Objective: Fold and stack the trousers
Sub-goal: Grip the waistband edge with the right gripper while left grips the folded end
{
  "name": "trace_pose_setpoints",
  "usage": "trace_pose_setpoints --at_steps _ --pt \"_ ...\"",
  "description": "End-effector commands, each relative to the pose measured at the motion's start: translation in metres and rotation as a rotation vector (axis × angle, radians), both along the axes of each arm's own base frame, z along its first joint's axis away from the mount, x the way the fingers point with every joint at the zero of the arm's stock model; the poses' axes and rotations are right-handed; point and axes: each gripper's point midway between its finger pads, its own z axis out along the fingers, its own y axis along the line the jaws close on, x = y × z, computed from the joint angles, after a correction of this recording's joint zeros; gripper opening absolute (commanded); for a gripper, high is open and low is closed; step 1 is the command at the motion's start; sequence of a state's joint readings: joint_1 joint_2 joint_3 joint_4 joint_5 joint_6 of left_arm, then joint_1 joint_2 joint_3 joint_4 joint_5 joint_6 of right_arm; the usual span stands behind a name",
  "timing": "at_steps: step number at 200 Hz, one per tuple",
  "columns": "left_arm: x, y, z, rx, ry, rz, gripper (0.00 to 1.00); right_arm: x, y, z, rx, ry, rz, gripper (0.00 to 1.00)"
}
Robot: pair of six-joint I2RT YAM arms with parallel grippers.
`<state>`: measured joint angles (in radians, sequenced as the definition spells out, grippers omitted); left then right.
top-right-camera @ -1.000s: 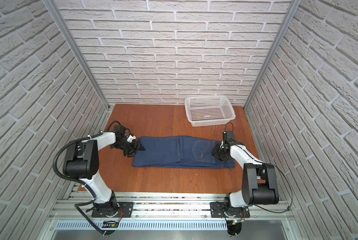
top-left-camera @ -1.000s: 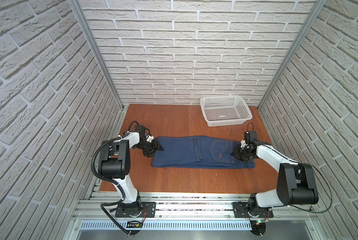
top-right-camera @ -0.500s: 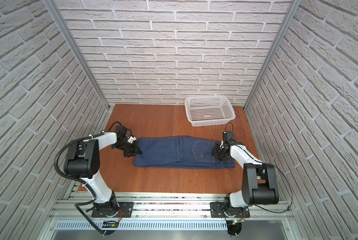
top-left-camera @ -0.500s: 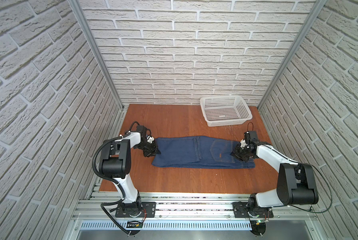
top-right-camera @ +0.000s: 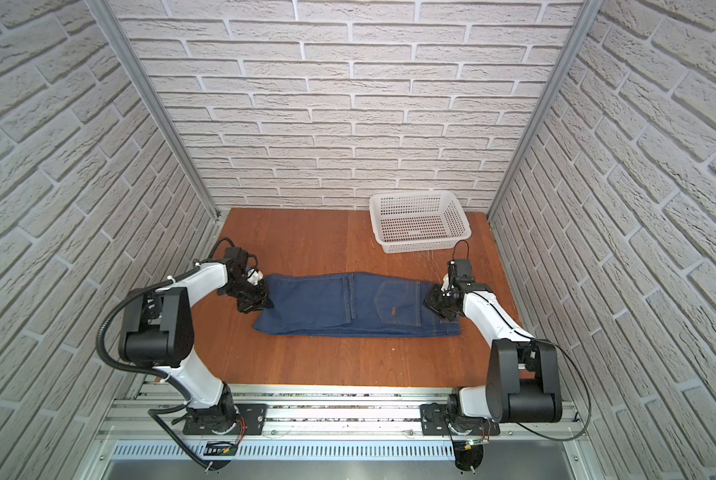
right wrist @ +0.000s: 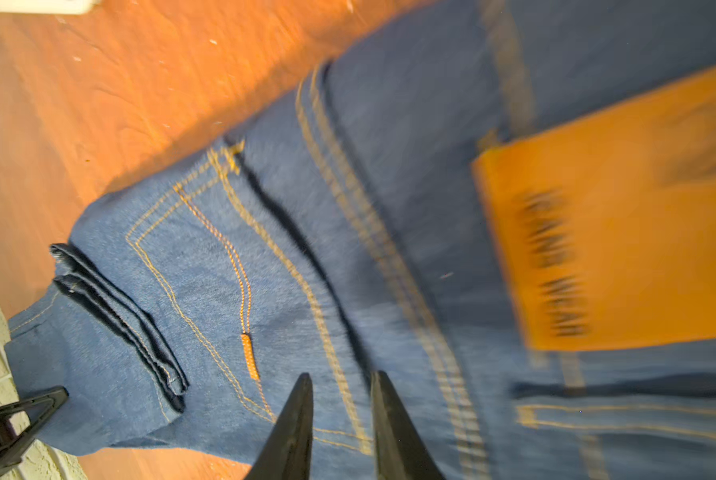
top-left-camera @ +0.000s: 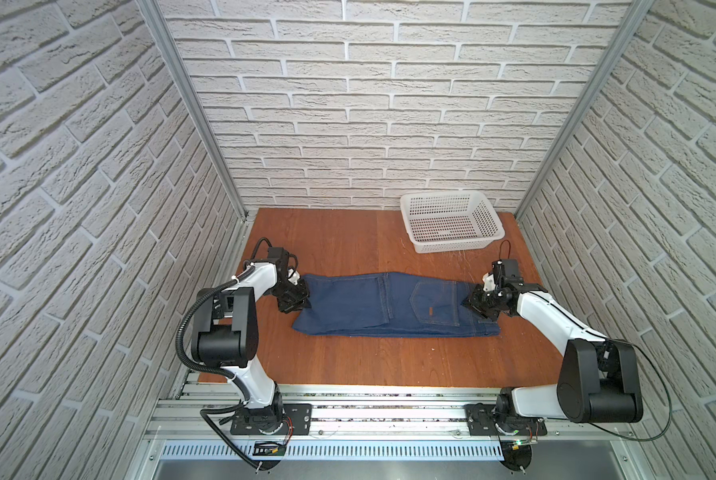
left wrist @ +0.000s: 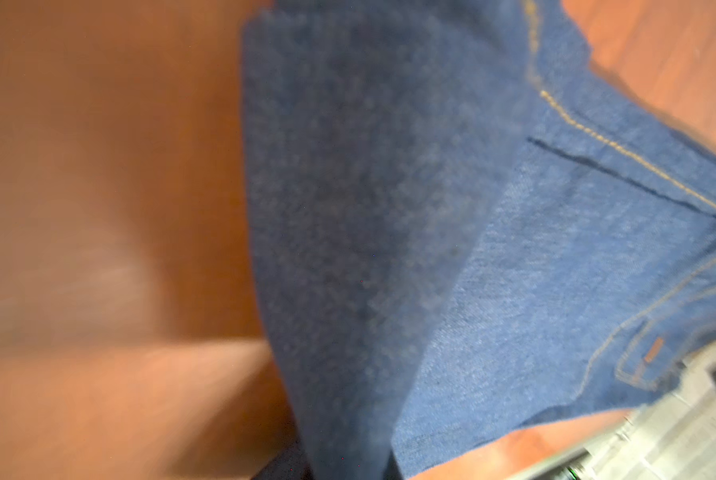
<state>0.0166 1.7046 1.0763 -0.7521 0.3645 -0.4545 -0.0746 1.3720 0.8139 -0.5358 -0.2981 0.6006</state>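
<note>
Trousers [top-left-camera: 389,307]: dark blue denim, lying flat across the middle of the wooden table [top-left-camera: 348,361], long axis side to side. The waistband end is at the right and a folded edge at the left. The leg hems lie on top near the middle, just beside the back pocket [top-left-camera: 435,303]. Contrast stitching is clear in both top views.

Left gripper [top-left-camera: 302,300]: at the left folded edge, touching the cloth. Its fingers are closed all the way. In the left wrist view the denim rises close to the lens, so I read this as a pinch on that edge of the trousers.

Right gripper [top-left-camera: 474,302]: low over the waistband end. In the right wrist view its two black fingers [right wrist: 294,424] stand a narrow gap apart, with denim showing between them. I cannot tell whether any cloth is actually clamped. The tan waistband patch [right wrist: 613,232] sits near the lens there, its lettering blurred.

White mesh basket [top-left-camera: 456,246]: at the far right corner of the table, well apart from the trousers.
</note>
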Motion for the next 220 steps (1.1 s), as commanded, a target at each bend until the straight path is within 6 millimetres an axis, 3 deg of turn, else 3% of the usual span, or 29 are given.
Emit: trace_pose_setpoints --at_steps 1,33,72,116,150,220 --pt "-0.002 0.04 0.019 0.163 -0.01 0.012 0.0 0.008 0.004 0.018 -0.01 -0.069 0.051 0.27" --pt "-0.001 0.076 0.034 0.244 -0.011 0.058 0.0 0.01 0.01 0.018 -0.012 -0.076 0.089 0.28" --pt "-0.004 0.11 0.049 0.305 -0.021 0.1 0.0 0.015 0.036 0.005 -0.037 -0.037 0.22 0.3" --pt "-0.003 0.12 0.055 0.277 -0.049 0.122 0.0 0.018 0.067 -0.019 -0.03 0.012 0.302 0.3" --pt "-0.003 0.129 0.061 0.282 -0.061 0.137 0.0 0.019 0.063 -0.031 -0.062 0.047 0.297 0.3" --pt "-0.001 0.143 0.071 0.275 -0.084 0.175 0.0 0.023 0.058 -0.022 -0.101 0.034 0.31 0.33"
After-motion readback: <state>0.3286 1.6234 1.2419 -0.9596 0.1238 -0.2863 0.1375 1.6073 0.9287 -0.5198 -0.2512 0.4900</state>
